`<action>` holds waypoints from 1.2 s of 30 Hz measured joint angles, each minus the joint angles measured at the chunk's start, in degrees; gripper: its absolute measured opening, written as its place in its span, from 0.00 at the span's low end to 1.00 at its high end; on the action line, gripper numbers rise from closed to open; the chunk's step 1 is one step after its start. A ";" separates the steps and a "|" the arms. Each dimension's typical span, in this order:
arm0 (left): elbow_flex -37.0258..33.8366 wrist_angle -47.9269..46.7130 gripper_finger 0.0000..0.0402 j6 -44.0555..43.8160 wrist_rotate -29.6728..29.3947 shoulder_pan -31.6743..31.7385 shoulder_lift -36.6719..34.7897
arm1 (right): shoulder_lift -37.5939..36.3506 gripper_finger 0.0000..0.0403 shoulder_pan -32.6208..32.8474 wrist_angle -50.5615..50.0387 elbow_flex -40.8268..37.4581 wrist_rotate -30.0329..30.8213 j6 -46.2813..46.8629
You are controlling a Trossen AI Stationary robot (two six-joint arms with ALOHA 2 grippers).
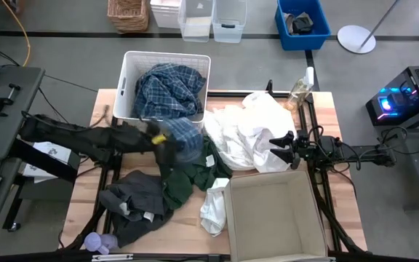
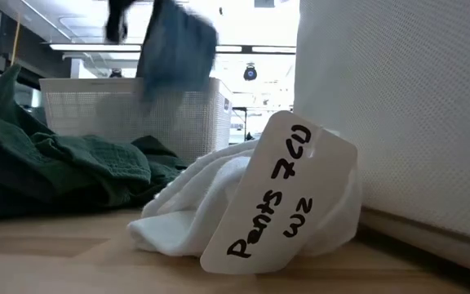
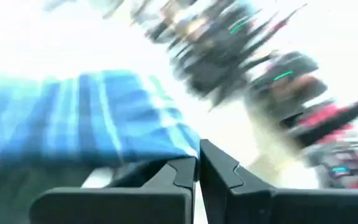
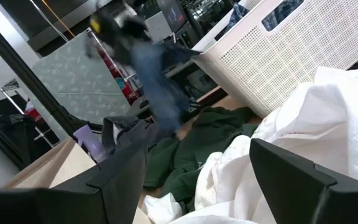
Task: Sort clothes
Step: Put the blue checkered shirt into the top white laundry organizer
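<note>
Grey floor (image 1: 64,58) is surrounding the wooden tabletop (image 1: 86,193); a wicker basket (image 1: 128,14), clear bins (image 1: 211,18) and a blue crate (image 1: 302,23) are sitting beyond.

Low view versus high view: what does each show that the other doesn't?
Only the low view shows the handwritten tag on the white garment beside the box wall. Only the high view shows the plaid shirt inside the basket, the grey clothes, the big white pile, the right gripper open over it, and the left gripper. Both show the lifted blue cloth, the green garment and the basket.
</note>
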 joint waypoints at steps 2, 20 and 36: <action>4.68 2.68 0.00 7.86 -1.40 1.36 -1.38 | 0.00 0.69 0.02 0.00 0.00 0.00 0.00; 22.38 -35.09 0.04 41.59 -31.14 28.96 8.78 | 0.00 0.69 0.02 -0.02 0.00 0.00 0.00; 44.41 -51.39 0.64 40.56 -13.51 33.84 17.46 | 0.02 0.69 0.00 -0.01 0.01 0.00 -0.01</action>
